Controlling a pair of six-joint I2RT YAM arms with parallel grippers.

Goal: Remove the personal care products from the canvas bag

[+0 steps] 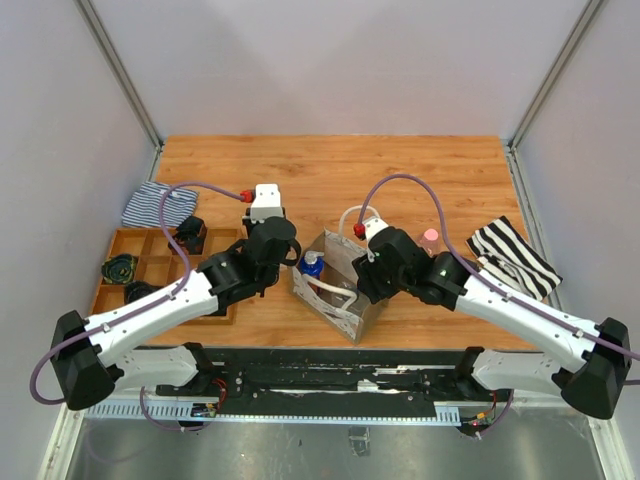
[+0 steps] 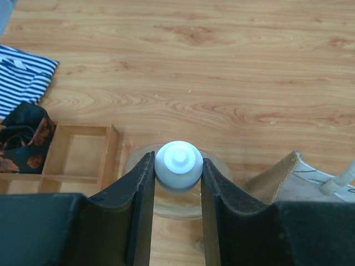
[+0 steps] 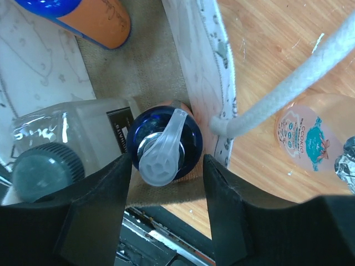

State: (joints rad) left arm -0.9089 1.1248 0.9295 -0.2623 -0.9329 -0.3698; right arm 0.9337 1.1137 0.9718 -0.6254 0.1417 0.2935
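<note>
The canvas bag (image 1: 340, 295) stands open at the table's near middle. My left gripper (image 1: 300, 260) is shut on the pale blue-white cap (image 2: 178, 164) of a clear bottle (image 2: 166, 202), held upright over the wood just left of the bag's edge (image 2: 280, 177). My right gripper (image 1: 363, 283) is open, down inside the bag, its jaws either side of a dark blue pump bottle (image 3: 163, 141) without gripping it. In the bag also lie an amber-orange bottle (image 3: 91, 19) and a clear bottle with a dark cap (image 3: 41, 174). A pink-capped bottle (image 1: 430, 238) stands on the table, right of the bag.
A wooden compartment tray (image 1: 150, 262) with dark items sits at the left, close to my left arm. A striped cloth (image 1: 158, 205) lies behind it. Another striped cloth (image 1: 512, 255) lies at the right. The bag's rope handle (image 3: 288, 83) crosses beside my right gripper.
</note>
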